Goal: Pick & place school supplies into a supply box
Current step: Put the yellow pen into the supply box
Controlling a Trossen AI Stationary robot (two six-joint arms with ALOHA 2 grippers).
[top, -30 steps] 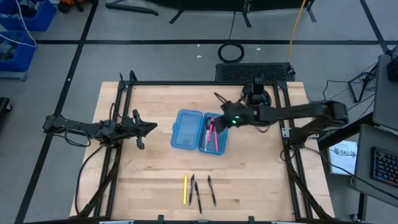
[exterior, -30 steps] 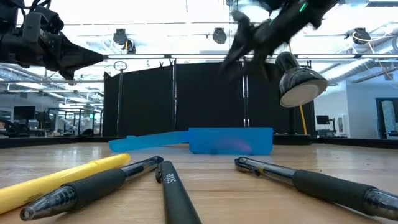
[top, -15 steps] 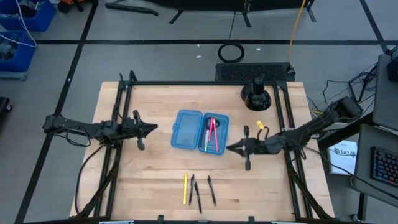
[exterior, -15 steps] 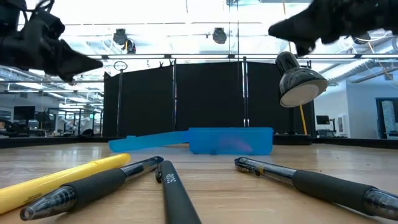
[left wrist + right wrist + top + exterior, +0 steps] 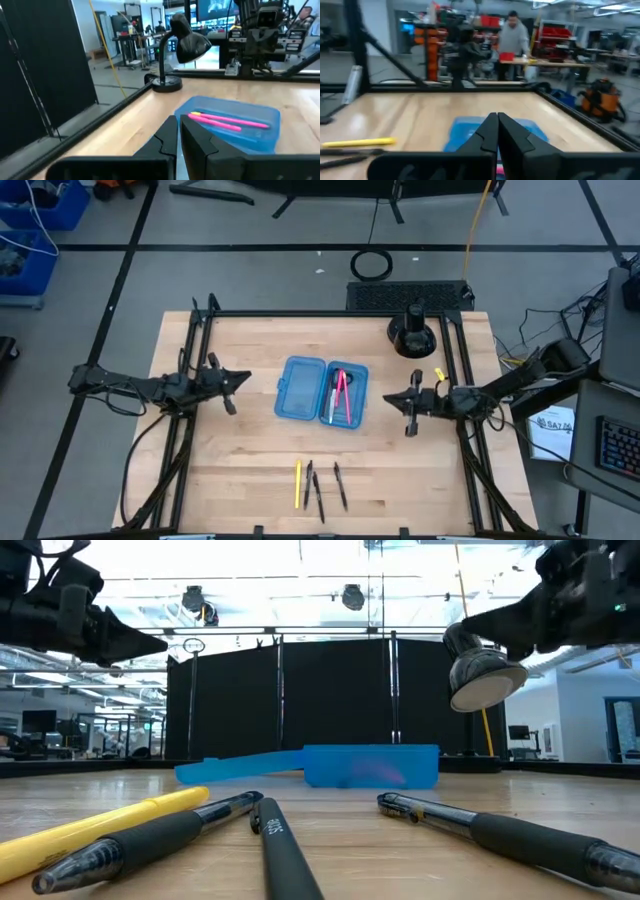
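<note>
The blue pencil case [image 5: 321, 390] lies open on the table [image 5: 250, 470] between the two hands, with pink pens [image 5: 343, 393] in the half nearer the right hand [image 5: 404, 402]. The right hand hangs just beside that half, its fingers pressed together and empty. The left hand [image 5: 228, 385], also pressed together, hangs on the case's other side, and a yellow pencil [image 5: 298, 484] and black pens [image 5: 318, 490] lie apart near the table's front edge.

I see the supply box [image 5: 320, 391] open mid-table, pens [image 5: 342, 396] lying in its right half. Near the front edge a pencil [image 5: 298, 484] lies left of three pens [image 5: 328, 486]. A lamp [image 5: 412, 332] stands behind the box to the right
</note>
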